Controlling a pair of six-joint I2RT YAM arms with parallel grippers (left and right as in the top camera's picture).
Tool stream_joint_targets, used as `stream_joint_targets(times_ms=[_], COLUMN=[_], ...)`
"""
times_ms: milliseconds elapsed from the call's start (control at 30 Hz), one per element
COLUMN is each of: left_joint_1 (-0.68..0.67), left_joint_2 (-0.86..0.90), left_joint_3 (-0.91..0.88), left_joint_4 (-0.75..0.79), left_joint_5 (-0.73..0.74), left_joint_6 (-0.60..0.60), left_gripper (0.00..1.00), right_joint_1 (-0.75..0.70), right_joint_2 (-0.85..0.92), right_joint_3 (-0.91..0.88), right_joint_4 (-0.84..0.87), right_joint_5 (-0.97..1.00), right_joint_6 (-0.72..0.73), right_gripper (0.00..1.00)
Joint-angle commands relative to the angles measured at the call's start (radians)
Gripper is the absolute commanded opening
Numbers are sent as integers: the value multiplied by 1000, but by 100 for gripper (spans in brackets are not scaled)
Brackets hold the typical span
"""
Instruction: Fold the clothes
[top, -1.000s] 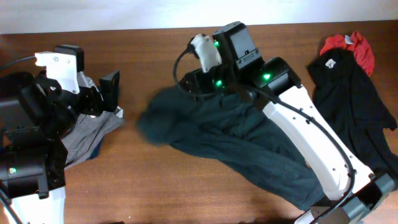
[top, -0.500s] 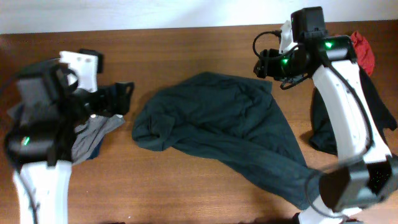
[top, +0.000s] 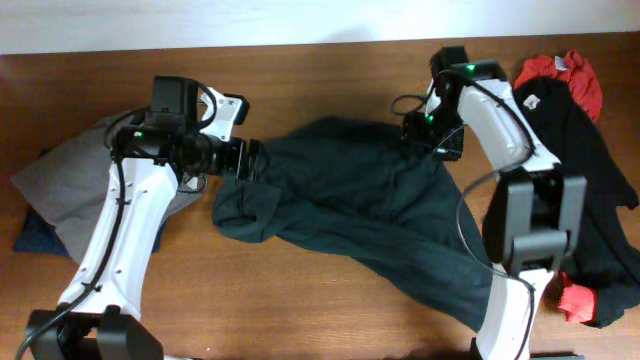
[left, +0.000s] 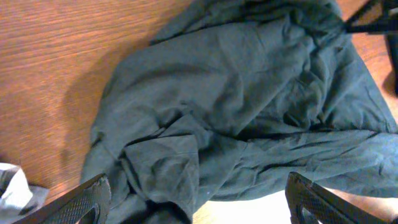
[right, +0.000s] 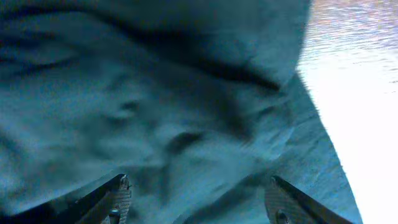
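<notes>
A dark green garment (top: 370, 215) lies crumpled across the middle of the table, its lower end trailing to the front right. It fills the left wrist view (left: 236, 106) and the right wrist view (right: 155, 106). My left gripper (top: 248, 160) is open at the garment's left edge, well above it (left: 196, 202). My right gripper (top: 432, 132) is open over the garment's upper right corner (right: 196, 199). Neither holds cloth.
A grey garment (top: 75, 175) lies on something dark blue (top: 35, 235) at the left. Black clothing (top: 575, 150) with a red piece (top: 565, 75) lies at the right edge. Another red scrap (top: 575, 300) is near the right arm's base.
Both arms swung in toward the green garment: the left gripper moved right to its left edge, the right gripper came down to its upper right corner. The grey garment is now uncovered.
</notes>
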Motion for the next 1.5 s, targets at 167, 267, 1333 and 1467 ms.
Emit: stream_joint_targets(times_ms=[167, 267, 1333, 1467], left_joint_1=[-1, -1, 0, -1], left_joint_2=[-14, -14, -14, -12], left_joint_3=[11, 11, 11, 11], left_joint_4=[0, 0, 77, 72], left_joint_5=[4, 4, -6, -90], left_joint_6=[35, 35, 35, 35], left_gripper=[89, 89, 90, 95], right_joint_1=[-1, 0, -29, -82], right_joint_2=[77, 80, 27, 26], right_joint_3=[2, 2, 490, 490], right_joint_4=[34, 77, 504, 301], right_joint_5=[154, 130, -383, -383], right_joint_6=[39, 32, -32, -75], right_gripper=[75, 41, 77, 78])
